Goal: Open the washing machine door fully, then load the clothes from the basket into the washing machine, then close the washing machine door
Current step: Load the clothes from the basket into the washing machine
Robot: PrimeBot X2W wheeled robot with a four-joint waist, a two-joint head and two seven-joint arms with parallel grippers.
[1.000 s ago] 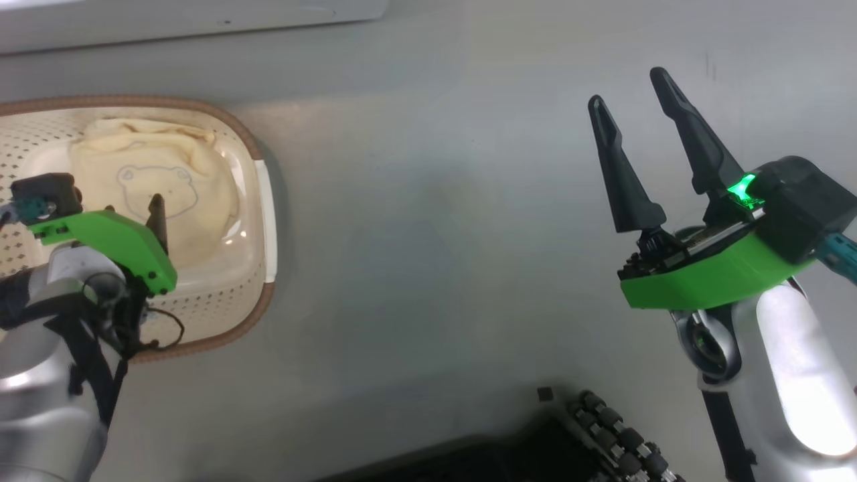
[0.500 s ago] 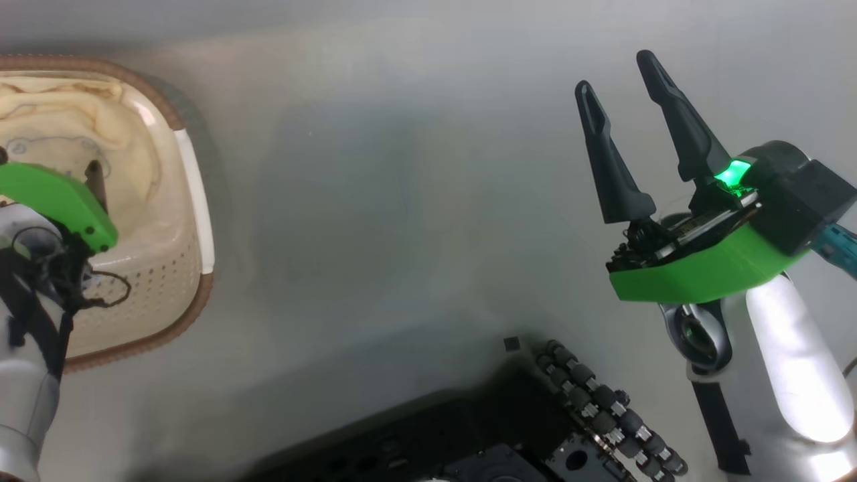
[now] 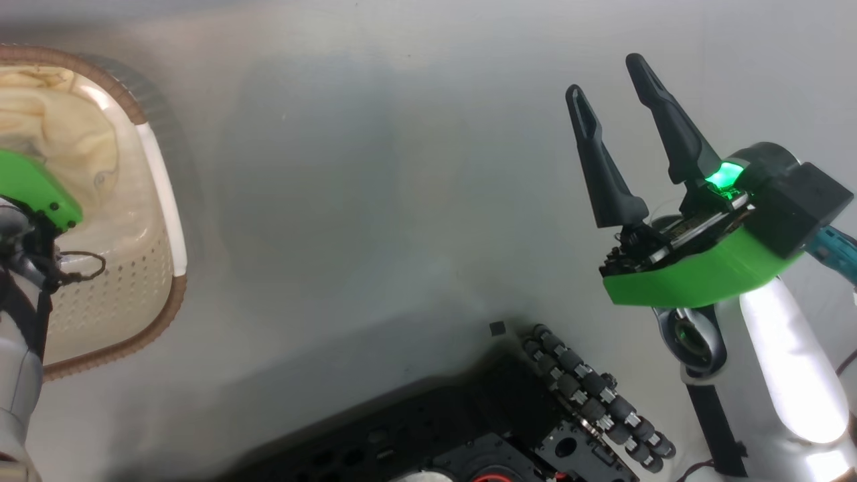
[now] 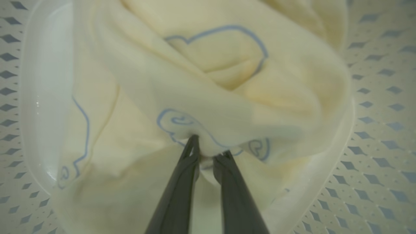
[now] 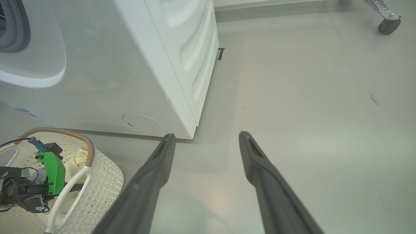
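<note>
The left gripper [image 4: 208,148] has its jaws nearly together, pinching a fold of the clothes [image 4: 227,97]. The clothes lie in the basket [image 3: 161,201], at 9 o'clock in the head view. The right gripper [image 3: 604,75], at 3 o'clock, holds nothing, its jaws spread wide above the grey floor [image 3: 368,201]. In the right wrist view the washer [image 5: 182,65] stands at 11 o'clock and a caster [image 5: 386,26] at 1 o'clock.
</note>
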